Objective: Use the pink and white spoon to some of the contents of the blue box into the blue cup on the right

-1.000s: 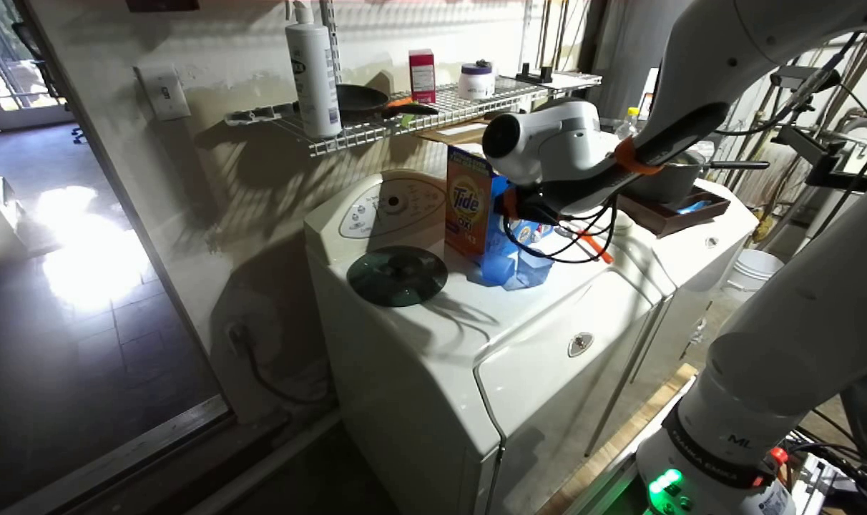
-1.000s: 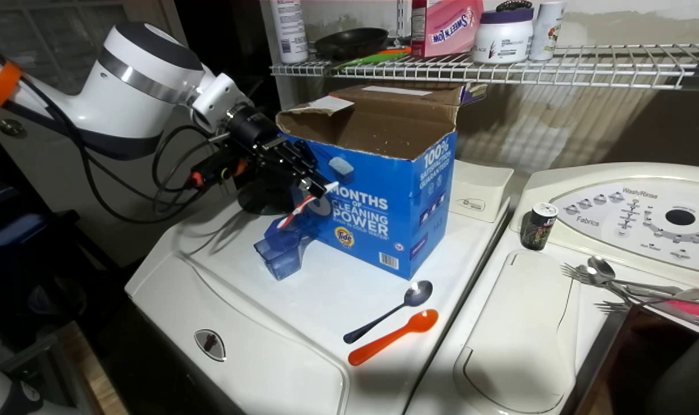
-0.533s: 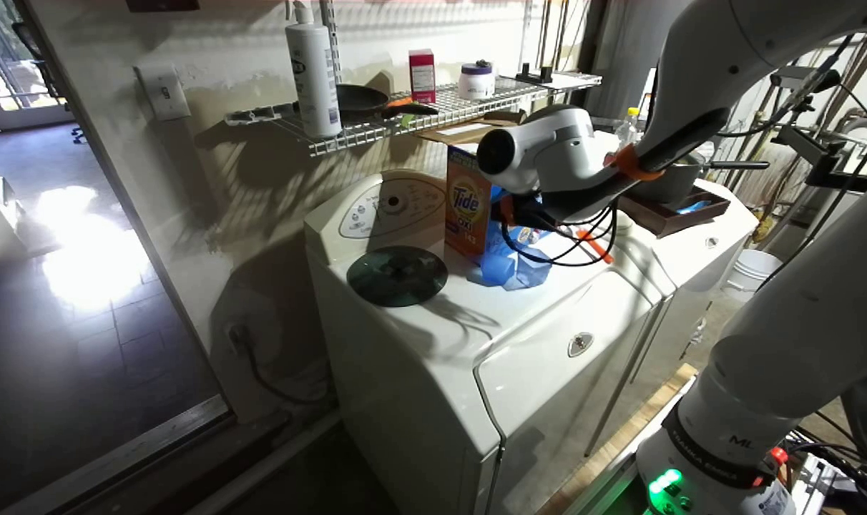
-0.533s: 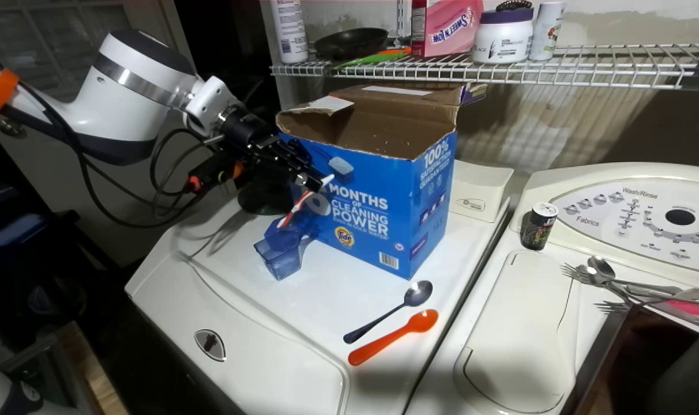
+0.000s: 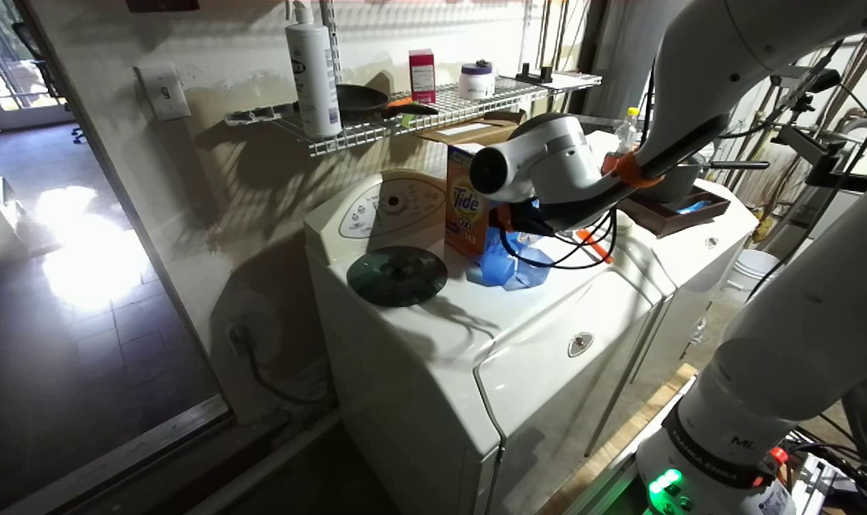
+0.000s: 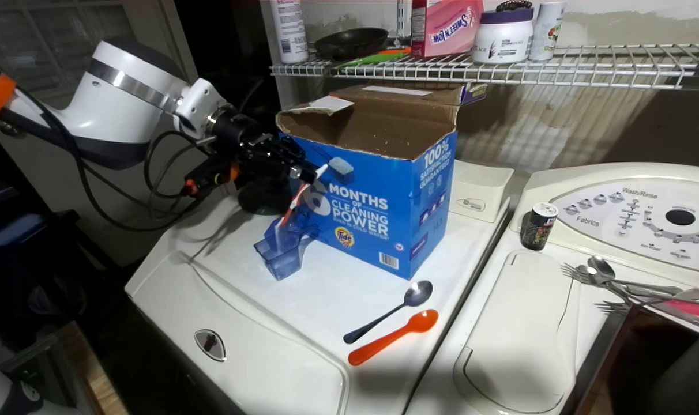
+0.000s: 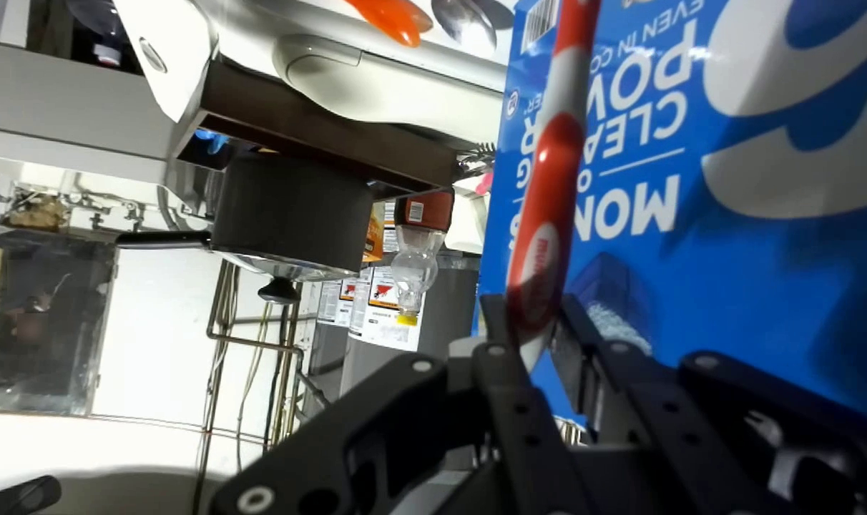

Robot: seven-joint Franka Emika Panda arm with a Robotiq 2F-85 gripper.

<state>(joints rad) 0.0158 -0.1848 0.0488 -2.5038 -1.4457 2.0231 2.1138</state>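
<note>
My gripper [image 6: 312,174] is shut on the handle of the pink and white spoon [image 6: 295,202], in front of the blue box [image 6: 367,202]. The spoon slants steeply down, its lower end over the blue cup [image 6: 283,260]. Below that end runs a pale streak; falling powder or the spoon's tip, I cannot tell which. In the wrist view the red and white handle [image 7: 548,179] rises from between the fingertips, the spoon's far end out of frame. The box stands upright with its top torn open. An exterior view shows two adjoining blue forms, one a faceted cup [image 5: 530,273]; there the arm hides the spoon.
A dark spoon [image 6: 378,323] and an orange spoon [image 6: 378,349] lie on the white machine before the box. A dark round disc [image 5: 398,275] lies on the box's other side. A wire shelf [image 6: 586,72] overhangs the back. A black can [image 6: 538,227] stands farther right.
My gripper has shifted left and its fingertips slightly up, tipping the spoon steeper. The pale streak below its lower end has appeared. Box and cup have stayed put.
</note>
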